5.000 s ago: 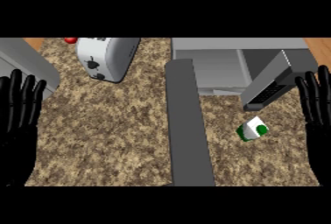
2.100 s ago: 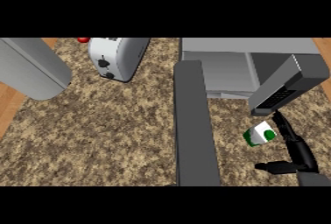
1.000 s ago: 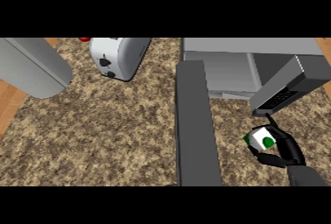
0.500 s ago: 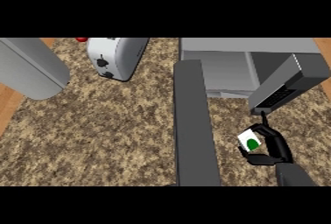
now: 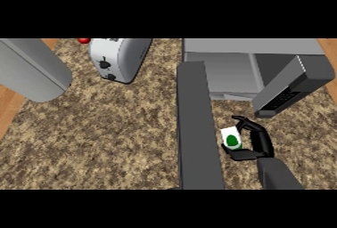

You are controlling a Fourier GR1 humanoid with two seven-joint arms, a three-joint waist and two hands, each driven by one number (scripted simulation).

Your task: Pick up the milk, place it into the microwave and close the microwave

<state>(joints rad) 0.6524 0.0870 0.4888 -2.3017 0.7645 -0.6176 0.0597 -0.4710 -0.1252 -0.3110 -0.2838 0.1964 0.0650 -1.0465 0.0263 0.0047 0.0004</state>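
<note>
Milk (image 5: 232, 139) is clamped in my right hand (image 5: 261, 141), upright; the open microwave (image 5: 223, 71) lies just ahead.

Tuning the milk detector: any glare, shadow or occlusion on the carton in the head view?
Head view: even light, no glare on the milk carton; no distinct shadow beside it on the counter; the right hand curls round it, covering its right edge and base; its white face with the green mark shows.
</note>
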